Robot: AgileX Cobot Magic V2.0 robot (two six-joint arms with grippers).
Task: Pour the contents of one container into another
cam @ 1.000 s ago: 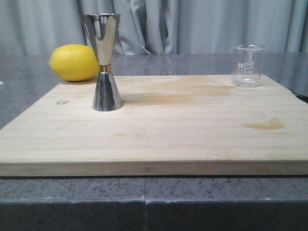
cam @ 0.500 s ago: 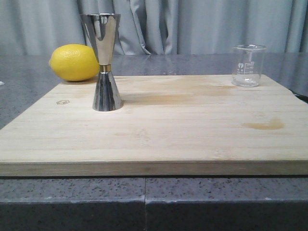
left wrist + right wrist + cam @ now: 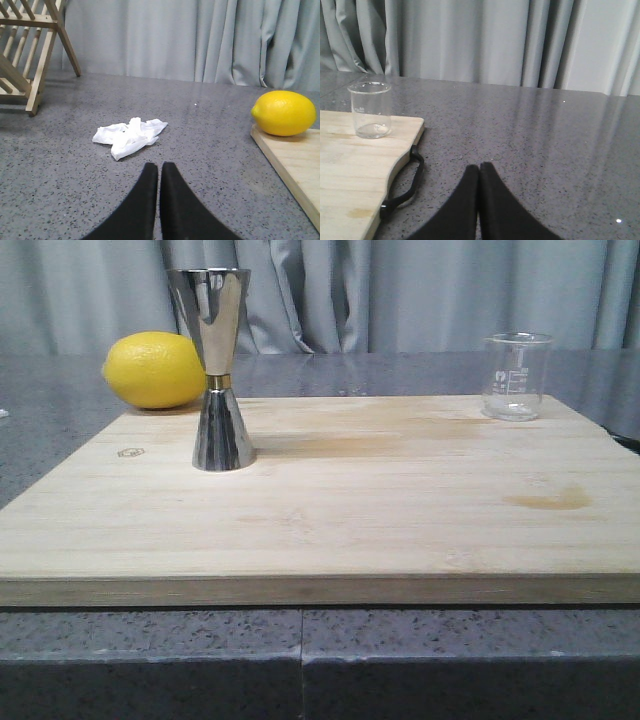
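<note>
The clear glass beaker (image 3: 516,376) with white marks stands upright at the far right corner of the wooden board (image 3: 330,500); it also shows in the right wrist view as the beaker (image 3: 369,110). The steel jigger (image 3: 218,368) with a gold waist band stands upright on the board's far left part. Neither gripper appears in the front view. My left gripper (image 3: 159,168) is shut and empty over the grey counter, left of the board. My right gripper (image 3: 479,168) is shut and empty over the counter, right of the board.
A yellow lemon (image 3: 155,370) lies behind the board's far left corner, also seen as the lemon (image 3: 284,113). A crumpled white tissue (image 3: 129,136) and a wooden rack (image 3: 30,45) sit on the counter to the left. A black handle (image 3: 405,185) hangs at the board's right edge.
</note>
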